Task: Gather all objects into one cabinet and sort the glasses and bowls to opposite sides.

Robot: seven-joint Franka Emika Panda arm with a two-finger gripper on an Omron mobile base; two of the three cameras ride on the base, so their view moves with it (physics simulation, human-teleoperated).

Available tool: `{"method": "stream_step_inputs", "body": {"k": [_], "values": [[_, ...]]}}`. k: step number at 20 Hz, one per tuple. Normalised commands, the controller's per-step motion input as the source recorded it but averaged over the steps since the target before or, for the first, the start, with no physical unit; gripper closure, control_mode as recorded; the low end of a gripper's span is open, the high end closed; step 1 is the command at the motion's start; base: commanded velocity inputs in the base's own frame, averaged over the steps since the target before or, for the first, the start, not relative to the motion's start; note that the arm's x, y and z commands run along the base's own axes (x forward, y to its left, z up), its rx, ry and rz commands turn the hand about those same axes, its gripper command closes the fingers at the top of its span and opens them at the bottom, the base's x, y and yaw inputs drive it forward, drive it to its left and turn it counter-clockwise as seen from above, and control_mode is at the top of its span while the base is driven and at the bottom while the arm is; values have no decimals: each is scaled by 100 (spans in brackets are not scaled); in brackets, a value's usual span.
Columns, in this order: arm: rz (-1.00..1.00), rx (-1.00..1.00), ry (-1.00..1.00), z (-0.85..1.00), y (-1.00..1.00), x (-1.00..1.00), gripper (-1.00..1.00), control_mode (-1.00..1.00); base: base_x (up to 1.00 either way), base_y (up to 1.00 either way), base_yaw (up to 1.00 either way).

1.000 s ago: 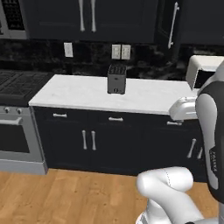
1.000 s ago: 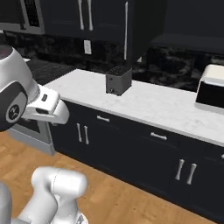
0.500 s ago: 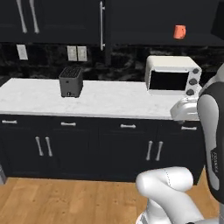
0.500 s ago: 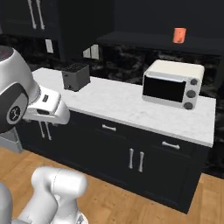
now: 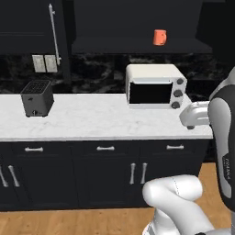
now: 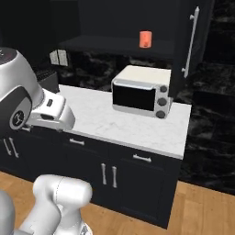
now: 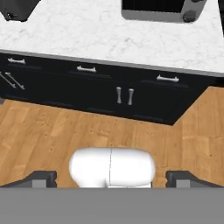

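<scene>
We see the orange mug point(image 5: 159, 37) standing upright on the dark shelf point(image 5: 137, 46) of the open wall cabinet point(image 6: 128, 18), toward the shelf's right end in the left base view, above and a little right of the microwave point(image 5: 156, 86). In the right base view the same mug point(image 6: 145, 39) sits on the shelf point(image 6: 114, 45) just left of the cabinet door point(image 6: 190, 46), which stands open with its long silver bar handle point(image 6: 190, 42) upright.

The microwave point(image 6: 141, 91) rests on the white marble counter point(image 6: 124, 124), near the counter's right end. A black toaster point(image 5: 36, 97) stands well apart from it on the counter point(image 5: 92, 119), toward the left (its corner also shows at the top left of the hand view point(image 7: 17, 8)). Below the counter run low black drawers point(image 5: 105, 149) with short silver handles, and the floor point(image 7: 52, 131) is wood.

In the hand view the gripper point(image 7: 111, 179) looks down at the floor in front of the drawers point(image 7: 87, 70), with the counter point(image 7: 100, 39) along the top. Its two dark fingertips point(image 7: 41, 178) sit far apart at the lower corners, so the jaws are spread wide with nothing between them.
</scene>
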Motion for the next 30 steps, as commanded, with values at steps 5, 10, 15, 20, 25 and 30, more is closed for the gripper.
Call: {"method": "stream_step_inputs", "body": {"k": [5,10,15,20,25,30], "values": [[0,0,0,0,0,0,-100,100,49,-40,-25],[0,0,0,0,0,0,-100,100,59,-8,-18],[0,0,0,0,0,0,-100,100,63,-12,-15],[0,0,0,0,0,0,-100,100,49,-28,-17],[0,0,0,0,0,0,-100,100,45,-27,-15],[0,0,0,0,0,0,-100,100,34,-6,-11]]}}
